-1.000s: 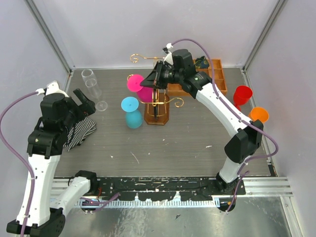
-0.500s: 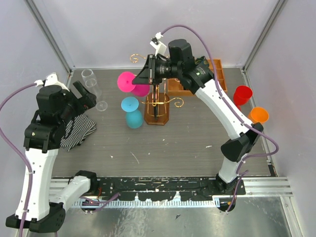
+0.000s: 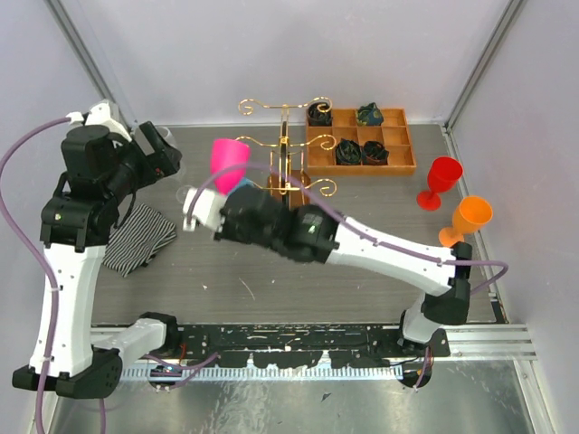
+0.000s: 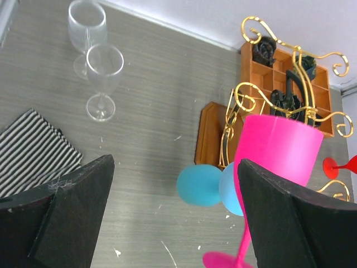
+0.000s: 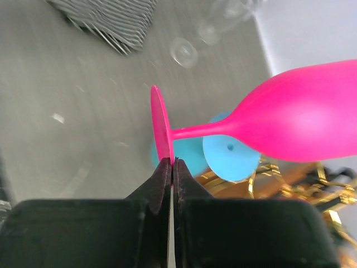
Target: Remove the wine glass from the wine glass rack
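The wine glass at the tips of the black right gripper is hot pink. Just beyond it, a second glass is sky blue. Further out, the wine glass rack is gold wire on a brown base. Left of the gripper, a cloth has black-and-white stripes. The table is grey wood-grain.

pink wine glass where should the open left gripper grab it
On the wine glass, probably the stem, from the side: the right gripper is shut on the foot's rim, the bowl is wide and tapered, and the thin stem between them is bare.
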